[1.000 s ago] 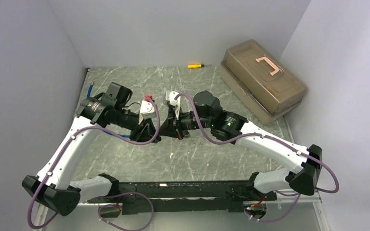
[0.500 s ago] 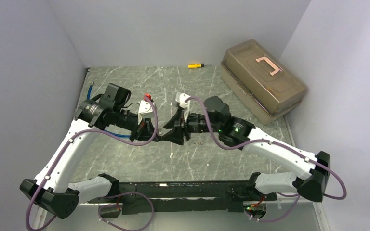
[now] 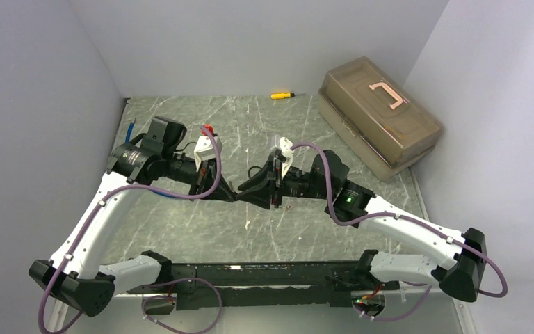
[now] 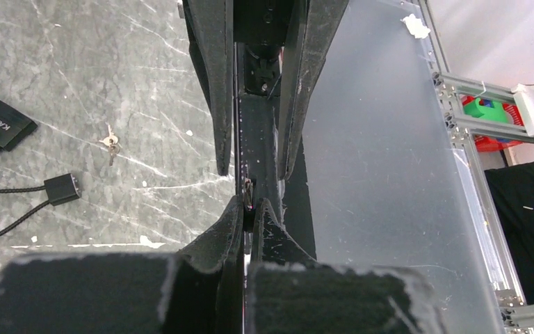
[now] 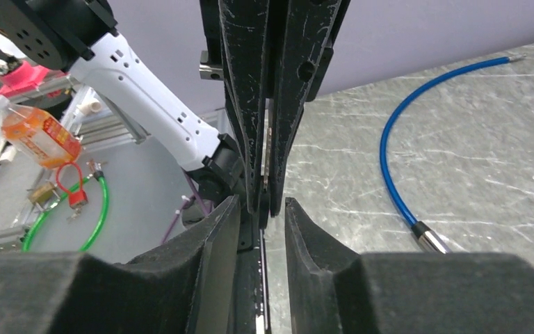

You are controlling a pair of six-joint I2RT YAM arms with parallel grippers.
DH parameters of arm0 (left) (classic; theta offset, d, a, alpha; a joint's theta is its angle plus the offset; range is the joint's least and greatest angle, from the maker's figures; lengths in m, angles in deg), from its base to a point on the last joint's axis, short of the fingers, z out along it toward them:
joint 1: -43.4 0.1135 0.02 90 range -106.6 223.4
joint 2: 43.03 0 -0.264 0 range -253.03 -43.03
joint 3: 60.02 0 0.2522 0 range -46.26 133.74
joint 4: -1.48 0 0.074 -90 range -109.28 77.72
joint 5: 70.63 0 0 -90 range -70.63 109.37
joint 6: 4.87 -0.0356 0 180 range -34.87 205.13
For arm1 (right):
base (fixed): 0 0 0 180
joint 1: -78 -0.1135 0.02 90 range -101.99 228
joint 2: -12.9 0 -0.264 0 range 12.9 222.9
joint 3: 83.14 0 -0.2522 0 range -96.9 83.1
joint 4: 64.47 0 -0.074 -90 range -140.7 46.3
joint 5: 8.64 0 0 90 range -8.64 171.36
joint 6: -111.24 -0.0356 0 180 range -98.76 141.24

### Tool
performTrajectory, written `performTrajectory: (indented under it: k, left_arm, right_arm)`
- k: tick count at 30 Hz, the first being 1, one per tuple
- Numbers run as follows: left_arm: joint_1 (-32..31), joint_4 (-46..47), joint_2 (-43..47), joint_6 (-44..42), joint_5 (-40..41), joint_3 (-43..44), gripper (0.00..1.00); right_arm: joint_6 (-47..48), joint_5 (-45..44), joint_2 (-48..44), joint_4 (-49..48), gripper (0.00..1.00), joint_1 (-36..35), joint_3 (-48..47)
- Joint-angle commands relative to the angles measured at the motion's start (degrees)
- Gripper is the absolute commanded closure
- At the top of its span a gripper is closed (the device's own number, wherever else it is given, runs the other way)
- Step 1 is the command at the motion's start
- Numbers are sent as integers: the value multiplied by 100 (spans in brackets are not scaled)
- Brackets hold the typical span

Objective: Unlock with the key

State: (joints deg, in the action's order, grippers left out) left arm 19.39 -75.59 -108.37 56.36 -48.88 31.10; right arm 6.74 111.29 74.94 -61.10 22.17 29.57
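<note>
- Far left on the bench [image 3: 181, 226] curls a blue cable [image 5: 383, 156], no part of this job.
- At mid-bench the left claw [image 4: 249, 203] is pressed together. Its tips pinch a thin sliver of metal that I take for the key [image 4: 248, 193], though it is too small to swear to.
- Nose to nose with it, the right claw [image 5: 263, 202] stands spread, one finger either side of the left one's tips, gripping nothing that I can see.
- Below them on the bench lies a black corded adapter. A corded plug [image 4: 61, 188] lies near it but apart from its body, and a few loose keys [image 4: 110, 142] lie beside it, none of them touched by a claw.
- To my eye the key is being passed between claws in mid-air, with nothing yet in the lock.
- Next, the right claw should draw clear without knocking the key, then steady the lock so the left can line the blade up with the keyhole.
- Far right sits a closed toolbox [image 3: 379, 118].
</note>
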Motion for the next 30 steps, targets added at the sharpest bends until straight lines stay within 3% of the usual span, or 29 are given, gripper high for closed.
performTrajectory:
  k: [1,11,15,20,21,22,26,28,30]
  left_arm:
    - [19,171,63,161,-311,130,100]
    - [63,218,65,195,-257,162,100]
    - [63,231,74,195,-254,173,100]
    - [72,242,74,229,-213,217,100]
    - [72,238,74,224,-184,223,96]
    - [72,220,70,227,-136,228,83]
    - [72,47,83,38,115,262,56]
    - [78,-92,79,-98,307,351,47]
    - [108,-186,70,-234,432,456,44]
  right_arm:
    - [-147,249,160,-575,72,11,-236]
    - [-202,379,245,-612,73,14,-201]
    - [-193,401,316,-604,98,11,-245]
    - [-193,346,334,-501,100,11,-259]
    - [-174,306,305,-458,100,11,-250]
    - [-140,270,274,-382,100,17,-264]
    - [85,181,145,239,100,11,-395]
    - [236,195,129,613,100,11,-508]
    - [305,218,121,862,100,13,-559]
